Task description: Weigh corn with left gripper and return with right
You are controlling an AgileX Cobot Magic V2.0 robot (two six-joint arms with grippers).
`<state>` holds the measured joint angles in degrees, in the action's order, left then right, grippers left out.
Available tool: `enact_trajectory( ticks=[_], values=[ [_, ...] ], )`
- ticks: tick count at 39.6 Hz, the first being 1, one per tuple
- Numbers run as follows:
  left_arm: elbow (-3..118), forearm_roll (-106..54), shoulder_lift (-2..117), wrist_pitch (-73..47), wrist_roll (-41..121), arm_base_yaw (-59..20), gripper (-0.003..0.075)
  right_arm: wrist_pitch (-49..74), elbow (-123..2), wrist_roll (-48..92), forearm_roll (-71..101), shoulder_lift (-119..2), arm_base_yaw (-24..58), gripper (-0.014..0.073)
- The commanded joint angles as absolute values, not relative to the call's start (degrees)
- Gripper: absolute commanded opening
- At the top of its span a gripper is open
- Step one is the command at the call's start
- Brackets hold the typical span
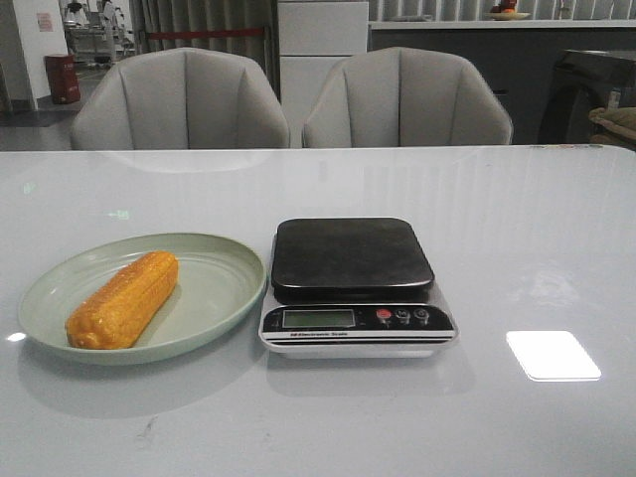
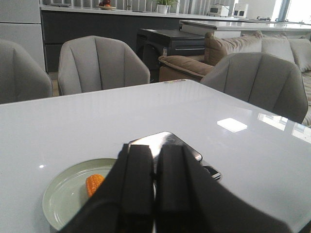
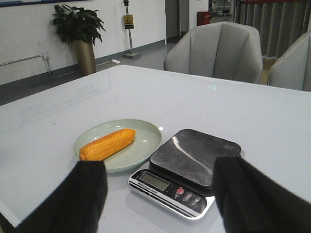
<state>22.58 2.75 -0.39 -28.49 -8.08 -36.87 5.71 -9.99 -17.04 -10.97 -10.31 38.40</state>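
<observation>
The orange-yellow corn (image 1: 123, 299) lies on a pale green plate (image 1: 214, 288) at the table's left. A kitchen scale (image 1: 353, 284) with a bare dark platform stands just right of the plate. Neither gripper shows in the front view. In the left wrist view my left gripper (image 2: 154, 150) is shut and empty, held above the table, with the plate (image 2: 68, 194) and one end of the corn (image 2: 94, 183) partly hidden behind its fingers. In the right wrist view my right gripper (image 3: 160, 194) is open and empty, above the table's near side, with the corn (image 3: 107, 143) and the scale (image 3: 187, 167) beyond it.
The white glossy table (image 1: 497, 248) reaches far back. Two grey chairs (image 1: 179, 99) stand behind its far edge, and another grey chair (image 2: 262, 82) stands at its right side. A bright light reflection (image 1: 553, 355) lies on the table right of the scale.
</observation>
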Motion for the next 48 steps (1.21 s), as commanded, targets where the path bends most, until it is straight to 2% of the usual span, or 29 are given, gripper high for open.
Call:
enact_trajectory(
  ticks=[1, 6, 10, 34, 42, 48],
  values=[
    [23.97, 2.66, -1.48, -24.35, -8.12, -36.95, 0.0113, 1.10, -11.37, -16.45, -12.02, -10.78, 38.11, 0.0465],
    [23.97, 2.66, -1.48, -24.35, -8.12, -36.95, 0.0113, 3.76, -11.37, -16.45, -12.02, -10.78, 38.11, 0.0107],
    [23.97, 2.66, -1.48, -24.35, -8.12, -36.95, 0.0113, 5.77, -11.37, -16.45, -11.94, -10.78, 38.11, 0.0168],
    [21.82, 2.66, -1.48, -24.10, -8.12, -36.36, 0.0113, 6.37, -11.37, -16.45, -11.94, -10.78, 38.11, 0.0163],
    [16.52, 3.00, -1.48, -22.83, -8.12, -26.79, 0.0113, 6.37, -11.37, -16.45, -11.94, -10.78, 38.11, 0.0163],
    [11.44, 3.00, -1.48, -15.57, -8.12, -16.19, 0.0113, 6.37, -11.37, -16.45, -11.94, -10.78, 38.11, 0.0163]
  ],
)
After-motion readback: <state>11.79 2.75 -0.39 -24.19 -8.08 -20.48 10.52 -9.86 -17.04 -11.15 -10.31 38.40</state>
